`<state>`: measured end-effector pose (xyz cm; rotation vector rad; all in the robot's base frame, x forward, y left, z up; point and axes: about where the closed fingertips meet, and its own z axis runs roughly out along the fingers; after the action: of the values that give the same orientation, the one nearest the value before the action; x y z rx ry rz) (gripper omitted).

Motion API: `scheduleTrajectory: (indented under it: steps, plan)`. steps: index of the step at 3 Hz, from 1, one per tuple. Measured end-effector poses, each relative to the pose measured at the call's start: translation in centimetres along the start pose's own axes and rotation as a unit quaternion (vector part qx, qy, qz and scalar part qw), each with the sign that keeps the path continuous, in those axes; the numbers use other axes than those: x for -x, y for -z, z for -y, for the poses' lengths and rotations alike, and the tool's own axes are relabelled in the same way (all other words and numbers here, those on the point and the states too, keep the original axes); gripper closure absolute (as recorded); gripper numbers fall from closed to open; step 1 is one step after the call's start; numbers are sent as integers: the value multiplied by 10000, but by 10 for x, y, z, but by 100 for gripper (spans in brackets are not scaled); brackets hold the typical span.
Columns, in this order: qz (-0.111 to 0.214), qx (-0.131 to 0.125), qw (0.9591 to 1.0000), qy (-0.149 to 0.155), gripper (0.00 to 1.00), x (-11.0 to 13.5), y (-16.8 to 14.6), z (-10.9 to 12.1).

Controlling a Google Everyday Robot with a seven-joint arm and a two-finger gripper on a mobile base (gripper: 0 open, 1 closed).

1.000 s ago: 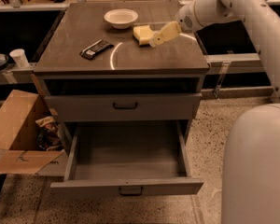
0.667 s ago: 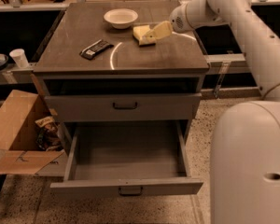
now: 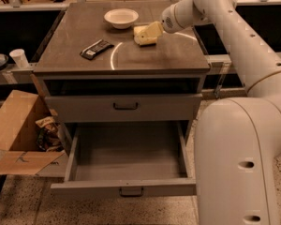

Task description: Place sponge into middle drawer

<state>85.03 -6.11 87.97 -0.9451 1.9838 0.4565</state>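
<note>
Sponge (image 3: 139,35) sits on cabinet top (image 3: 154,62), right of centre, just beside bowl (image 3: 121,18), well apart from black bar (image 3: 97,48). Drawer (image 3: 126,187) is below, pulled fully out, tray bare and grey. Upper drawer (image 3: 126,108) is closed.

Gripper (image 3: 152,30) is at the sponge's right end, touching or overlapping it, with the arm reaching in from the right. Grip state: cannot tell, since the pale gripper merges with the pale foam. Sponge not lifted, flat on top.

Handling, judged: foam, so very light, soft, squashes under pinch, not fragile and not slippery. A grip across the short width near the middle looks best. An end-only pinch may let it droop or twist. A light squeeze should do. It will likely bounce little when dropped into the tray.

Versus earlier frames: gripper has moved left, from the sponge's right edge to further over it. Sponge, bowl and bar are in the same spots, and the drawer is equally open. Arm link now fills more of the right foreground.

Step, judged: closing in for the grasp. Carry and drop are not yet done.
</note>
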Motion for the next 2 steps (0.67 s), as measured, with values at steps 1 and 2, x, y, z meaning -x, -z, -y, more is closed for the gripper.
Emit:
scheduleTrajectory:
  steps: [1, 2]
  plan:
    - [-2, -1, 10000, 2, 0, 0, 0, 0]
    - [24, -49, 10000, 61, 0, -2, -6, 1]
